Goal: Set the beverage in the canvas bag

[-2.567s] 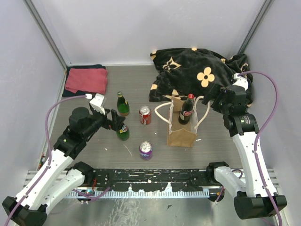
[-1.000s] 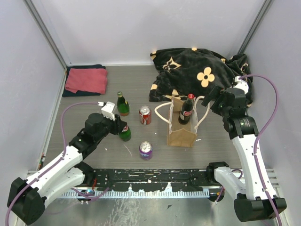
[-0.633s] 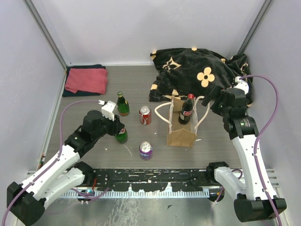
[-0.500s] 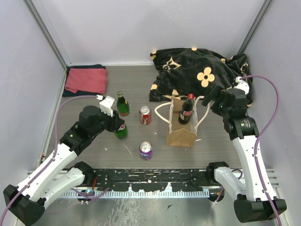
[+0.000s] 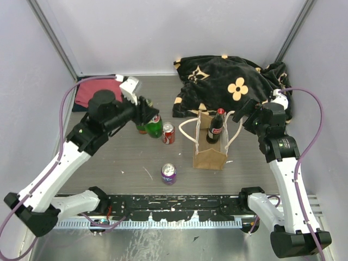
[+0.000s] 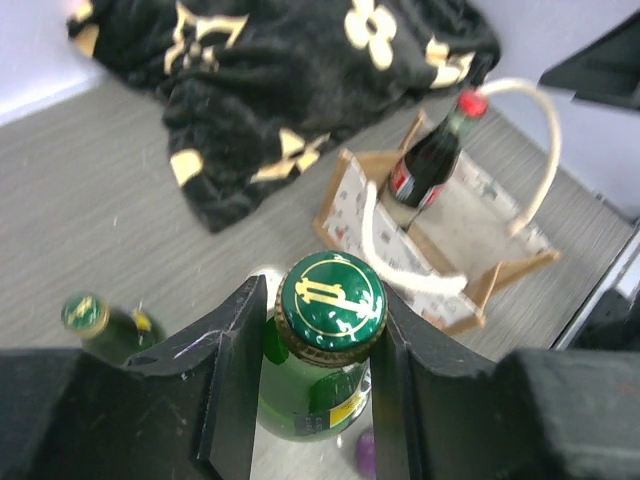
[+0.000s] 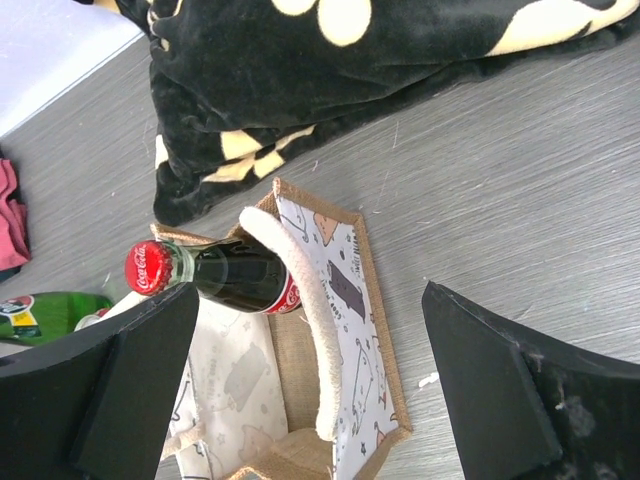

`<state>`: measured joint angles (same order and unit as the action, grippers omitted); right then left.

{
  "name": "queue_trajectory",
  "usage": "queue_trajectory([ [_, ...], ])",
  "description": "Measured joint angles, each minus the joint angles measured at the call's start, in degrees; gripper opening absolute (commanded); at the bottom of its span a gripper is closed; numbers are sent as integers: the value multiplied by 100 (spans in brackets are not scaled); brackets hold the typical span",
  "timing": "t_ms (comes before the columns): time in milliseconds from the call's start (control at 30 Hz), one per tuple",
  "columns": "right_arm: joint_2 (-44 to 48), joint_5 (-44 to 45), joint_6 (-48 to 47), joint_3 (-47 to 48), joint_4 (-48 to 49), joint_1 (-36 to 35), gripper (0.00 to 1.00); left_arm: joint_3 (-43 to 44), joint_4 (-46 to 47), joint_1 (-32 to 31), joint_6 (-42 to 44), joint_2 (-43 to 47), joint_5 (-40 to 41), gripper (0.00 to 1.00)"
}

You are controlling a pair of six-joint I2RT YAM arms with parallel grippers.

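1. Keep left gripper point(image 6: 318, 330) pinching green bottle point(image 6: 330, 306) at neck, just under cap; bottle upright, off table, well left of canvas bag point(image 5: 209, 155)
2. Carry rightwards w/ enough height to pass over red can point(image 5: 168, 133) & bag rim
3. Aim for free side of bag mouth, clear of cola bottle point(image 5: 216, 126) already inside; thread btwn rope handles, lower straight & slow
4. Leave right gripper point(image 5: 244, 115) just right of bag, jaws spread wide, empty; prob. useful to steady bag if tipping
5. Vs 2.6 s ago: green bottle then on table near purple can point(image 5: 168, 173), left gripper low beside it; now lifted, further back, by 2nd green bottle point(image 6: 100, 325); right arm & bag same
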<state>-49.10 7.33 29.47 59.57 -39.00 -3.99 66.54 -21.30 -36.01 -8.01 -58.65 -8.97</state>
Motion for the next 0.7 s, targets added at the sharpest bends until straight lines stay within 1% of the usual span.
queue_trajectory([
  [233,0,-170,138,0,4,0,100,1335,461,-306,-149,-1187,-57,0],
  [367,0,-269,188,0,9,0,100,1744,671,-706,-144,-1790,-66,0],
  [533,0,-348,221,0,20,0,100,2048,734,-1246,-136,-2507,-107,0],
  [700,-2,-446,236,-2,46,0,100,2520,739,-1604,-120,-3217,-144,0],
])
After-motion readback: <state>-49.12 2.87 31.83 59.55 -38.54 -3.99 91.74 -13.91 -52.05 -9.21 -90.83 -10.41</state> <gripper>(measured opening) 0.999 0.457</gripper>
